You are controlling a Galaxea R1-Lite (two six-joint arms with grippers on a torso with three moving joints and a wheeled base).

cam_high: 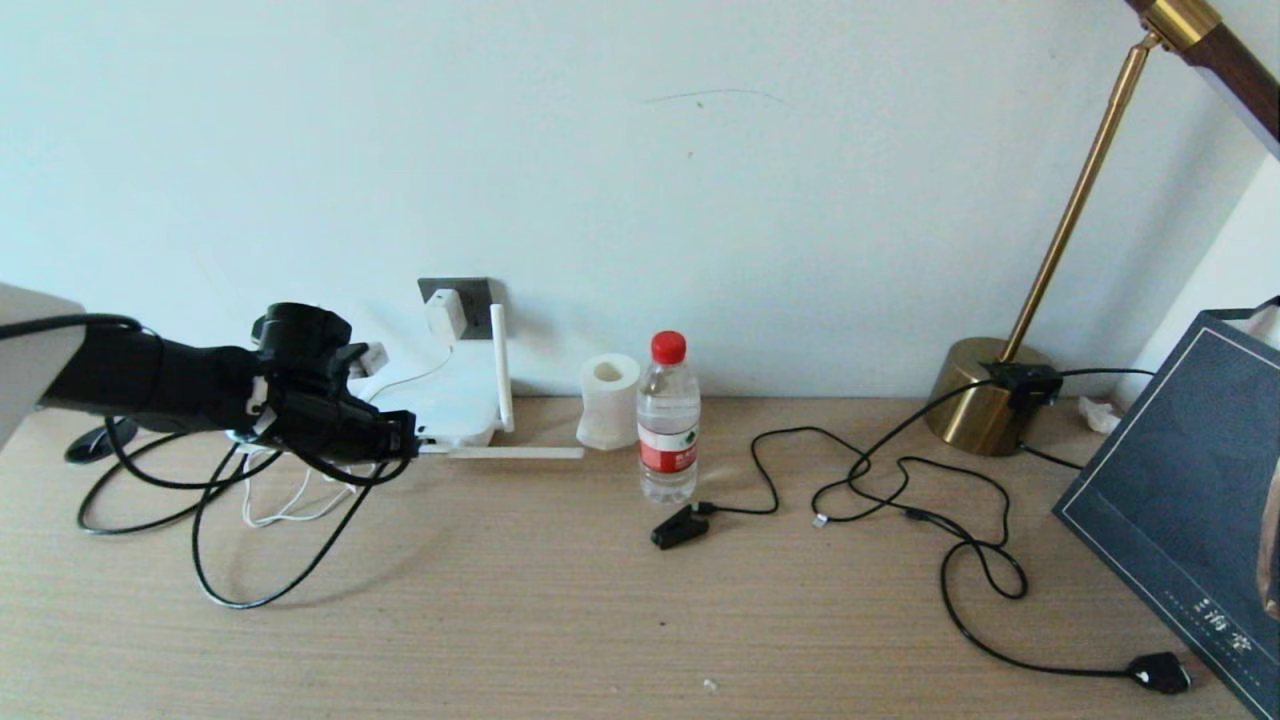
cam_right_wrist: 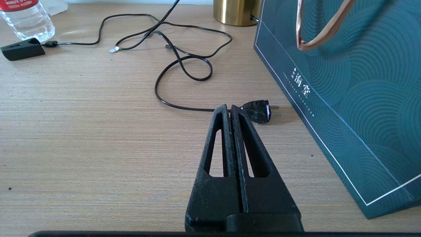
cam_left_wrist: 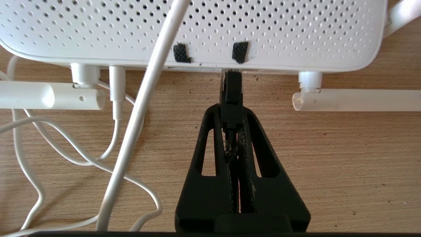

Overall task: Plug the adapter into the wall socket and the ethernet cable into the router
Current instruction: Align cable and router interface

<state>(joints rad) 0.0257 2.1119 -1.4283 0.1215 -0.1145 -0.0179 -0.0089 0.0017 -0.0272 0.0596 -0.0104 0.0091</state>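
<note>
The white adapter (cam_high: 446, 313) sits in the dark grey wall socket (cam_high: 476, 297), and its thin white cord (cam_high: 412, 381) runs down to the router (cam_high: 455, 410). My left gripper (cam_left_wrist: 232, 113) is shut on the ethernet cable's black boot (cam_left_wrist: 232, 98). The boot's tip meets the router's (cam_left_wrist: 263, 29) front edge between two folded antennas (cam_left_wrist: 358, 99); how deep it sits is hidden. The black cable (cam_high: 250, 598) loops over the table behind my left gripper (cam_high: 400, 440). My right gripper (cam_right_wrist: 230, 108) hangs shut and empty over the table at the far right.
A water bottle (cam_high: 668, 420) and a paper roll (cam_high: 608, 400) stand right of the router. Further right lie a black clip plug (cam_high: 680, 525), black cords (cam_high: 900, 480) and a flat black plug (cam_right_wrist: 260, 112). A brass lamp base (cam_high: 985, 405) and a teal bag (cam_high: 1180, 500) fill the right side.
</note>
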